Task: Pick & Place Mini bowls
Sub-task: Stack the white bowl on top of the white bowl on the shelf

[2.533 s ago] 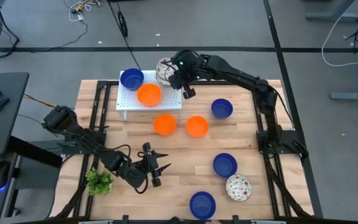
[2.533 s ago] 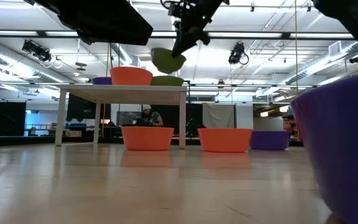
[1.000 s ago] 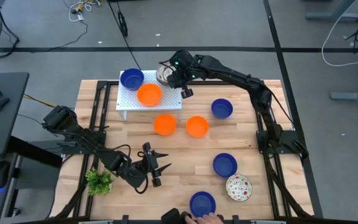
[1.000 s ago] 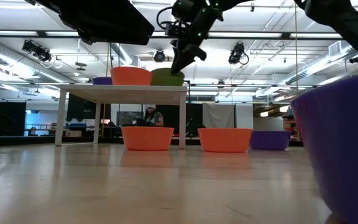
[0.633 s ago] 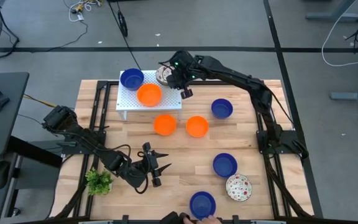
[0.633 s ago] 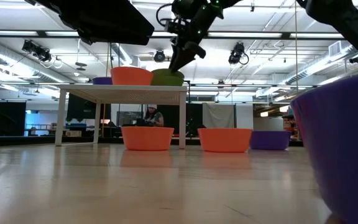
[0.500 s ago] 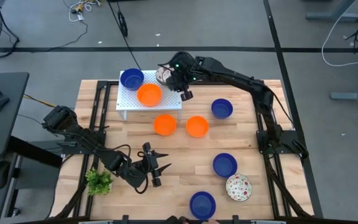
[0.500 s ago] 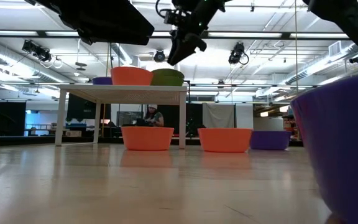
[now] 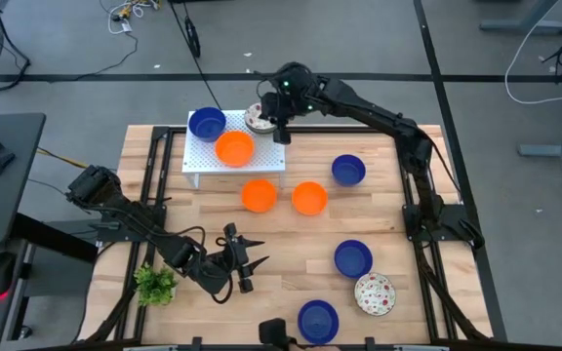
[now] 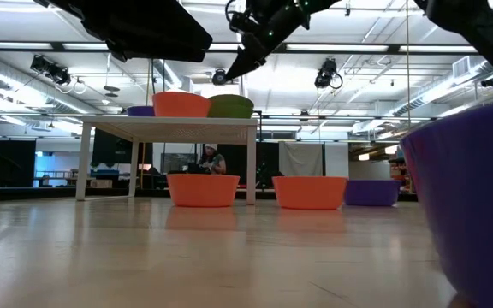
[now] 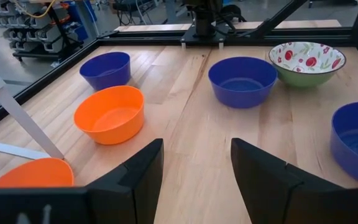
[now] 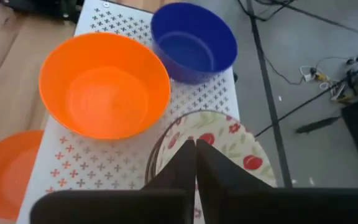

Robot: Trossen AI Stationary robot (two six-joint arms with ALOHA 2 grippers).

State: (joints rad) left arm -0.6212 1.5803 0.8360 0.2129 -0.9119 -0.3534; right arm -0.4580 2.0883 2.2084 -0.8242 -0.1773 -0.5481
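Four mini bowls sit on the white perforated rack (image 9: 232, 156): a blue one (image 9: 207, 124), an orange one (image 9: 233, 148) and two stacked speckled ones (image 9: 256, 119) at its far right corner. My right gripper (image 9: 280, 130) hangs shut above those speckled bowls (image 12: 219, 140), clear of them in the low view (image 10: 238, 64). On the table lie two orange bowls (image 9: 258, 194) (image 9: 308, 197), three blue ones (image 9: 348, 170) (image 9: 353, 258) (image 9: 318, 321) and a speckled one (image 9: 375, 293). My left gripper (image 9: 249, 259) waits open near the table's near left, touching nothing (image 11: 194, 168).
A small green plant (image 9: 154, 285) stands at the near left corner beside my left arm. A dark object (image 9: 274, 331) shows at the near edge next to the nearest blue bowl. Black frame rails (image 9: 420, 205) run along the table's left and right sides.
My right gripper has come off the top speckled bowl's rim and drawn a little toward the far edge. The speckled bowls stay resting on the rack beside the orange one. A person's hand that showed at the near edge is gone.
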